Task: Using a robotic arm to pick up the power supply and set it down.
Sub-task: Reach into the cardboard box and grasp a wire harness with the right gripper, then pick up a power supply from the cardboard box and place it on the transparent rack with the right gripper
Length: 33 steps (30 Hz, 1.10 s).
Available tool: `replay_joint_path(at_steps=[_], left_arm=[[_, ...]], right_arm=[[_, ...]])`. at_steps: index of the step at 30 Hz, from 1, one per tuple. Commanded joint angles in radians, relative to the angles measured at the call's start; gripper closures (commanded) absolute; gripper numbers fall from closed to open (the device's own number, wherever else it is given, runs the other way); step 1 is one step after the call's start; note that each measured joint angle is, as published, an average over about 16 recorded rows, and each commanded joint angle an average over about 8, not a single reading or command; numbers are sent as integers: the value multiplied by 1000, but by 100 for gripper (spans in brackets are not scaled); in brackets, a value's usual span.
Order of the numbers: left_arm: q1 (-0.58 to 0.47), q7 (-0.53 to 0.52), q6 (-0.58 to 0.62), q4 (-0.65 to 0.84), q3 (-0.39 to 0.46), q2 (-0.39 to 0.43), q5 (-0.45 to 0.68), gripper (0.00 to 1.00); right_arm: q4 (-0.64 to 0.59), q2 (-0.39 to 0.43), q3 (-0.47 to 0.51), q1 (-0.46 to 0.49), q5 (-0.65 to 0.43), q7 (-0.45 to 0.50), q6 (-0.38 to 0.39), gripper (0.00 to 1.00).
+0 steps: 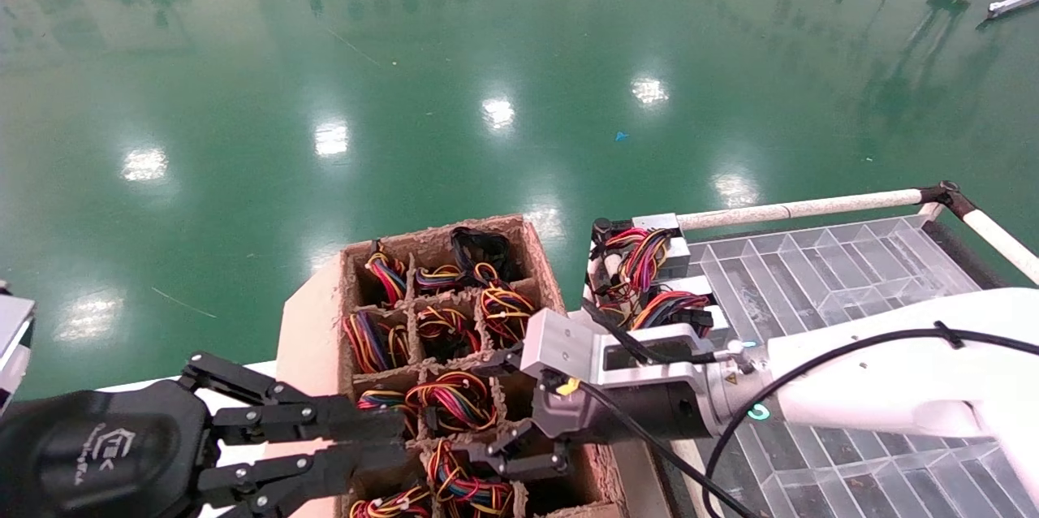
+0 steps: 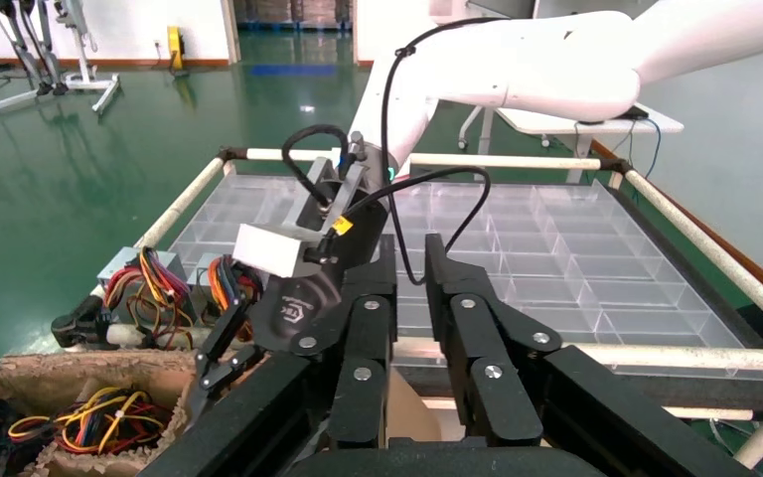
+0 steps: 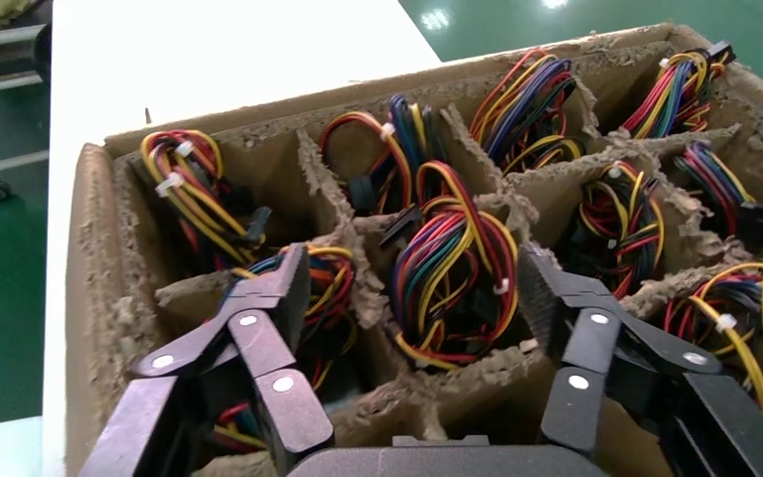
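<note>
Hovering low at the near left, black left gripper (image 1: 381,445) with white hexagon logo, thin jointed fingers (image 2: 477,338) standing a little apart, nothing between them, tips reaching over the near left edge of the box; next, brown pulp-cardboard divided box (image 1: 312,339) resting on a white tabletop (image 3: 228,50), most cells stuffed with a coiled bundle of red, orange, yellow, blue and black wires; reaching in from the right over the box's near right cells, white-sleeved right arm (image 1: 909,372) with silver-grey wrist block, black right gripper (image 3: 412,298) spread wide, one finger either side of a wire-bundled power supply (image 3: 452,268) in a near cell, pads not visibly touching it; farther right, two grey metal power supplies (image 1: 649,274) with wire bundles lying at the left end of a clear plastic compartment tray (image 1: 828,266) framed by white tubing.
</note>
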Motion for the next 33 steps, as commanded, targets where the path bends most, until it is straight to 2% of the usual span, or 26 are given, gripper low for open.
replay_joint_path(at_steps=[1, 19, 33], left_arm=[[0, 0, 0, 0, 0, 0, 0, 7], [0, 0, 0, 0, 1, 0, 0, 12], [0, 1, 0, 0, 1, 0, -1, 13]], right_arm=[[-22, -12, -3, 9, -4, -10, 2, 100], [-113, -62, -31, 38, -52, -41, 19, 100], [-125, -42, -5, 42, -3, -40, -16, 100]])
